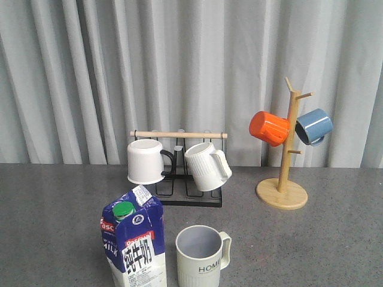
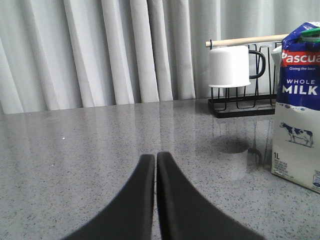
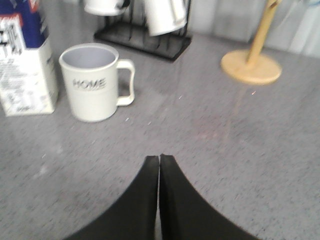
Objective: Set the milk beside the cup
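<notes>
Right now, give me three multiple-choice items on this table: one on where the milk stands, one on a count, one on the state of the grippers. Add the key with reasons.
1. Where does the milk carton stand relative to the HOME cup in the front view?
A. to its left, close by
B. behind it, by the black rack
C. to its right, by the wooden tree

2. How many mugs hang on the wooden mug tree?
A. none
B. two
C. four

3. How do the jaws of the left gripper and right gripper stand?
A. both wide open
B. one clamped on the carton
C. both shut, holding nothing

Key: 1 A, the carton stands upright just left of the cup; 2 B, one orange mug and one blue mug hang there; 3 C, each wrist view shows the fingers pressed together over bare table.
</notes>
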Robot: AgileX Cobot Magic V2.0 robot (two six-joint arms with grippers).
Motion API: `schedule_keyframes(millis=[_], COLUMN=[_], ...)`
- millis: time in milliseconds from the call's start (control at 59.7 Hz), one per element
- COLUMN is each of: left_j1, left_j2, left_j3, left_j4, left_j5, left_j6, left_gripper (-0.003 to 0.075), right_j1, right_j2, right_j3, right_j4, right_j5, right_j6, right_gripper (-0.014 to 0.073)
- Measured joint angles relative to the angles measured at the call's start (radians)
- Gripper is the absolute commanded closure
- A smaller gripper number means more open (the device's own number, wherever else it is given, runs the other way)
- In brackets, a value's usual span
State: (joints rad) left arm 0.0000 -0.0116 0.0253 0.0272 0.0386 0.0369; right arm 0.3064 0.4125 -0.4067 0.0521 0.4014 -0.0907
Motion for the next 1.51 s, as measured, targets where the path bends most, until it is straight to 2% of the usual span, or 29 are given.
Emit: schedule_keyframes(millis=[218, 435, 586, 720, 1507], left_j1=[0.000, 0.000, 0.000, 0.000, 0.000], left_j2=[0.000, 0.000, 0.000, 0.000, 0.000], left_j3=[0.000, 0.000, 0.000, 0.000, 0.000], left_j4=[0.000, 0.000, 0.000, 0.000, 0.000], left_j5=[0.000, 0.000, 0.000, 0.000, 0.000], left_j6=[0.000, 0.000, 0.000, 0.000, 0.000], left_gripper=[0.0728, 0.0728, 0.0728, 0.0728, 0.0728], right_j1=[-0.033, -0.213, -0.322, -0.376, -0.384], right_j2=[-0.187, -0.346, -0.413, -0.423, -0.423], right_j3=[0.272, 0.381, 0.406, 0.433, 0.433], right_j4=[-0.106, -0.081, -0.080, -0.079, -0.104], right_j5=[-0.311, -0.401, -0.423, -0.447, -0.424], right_j6=[0.220, 0.304, 0.315, 0.328, 0.331], right_gripper=[0.0597, 0.0597, 0.0597, 0.0597, 0.0596])
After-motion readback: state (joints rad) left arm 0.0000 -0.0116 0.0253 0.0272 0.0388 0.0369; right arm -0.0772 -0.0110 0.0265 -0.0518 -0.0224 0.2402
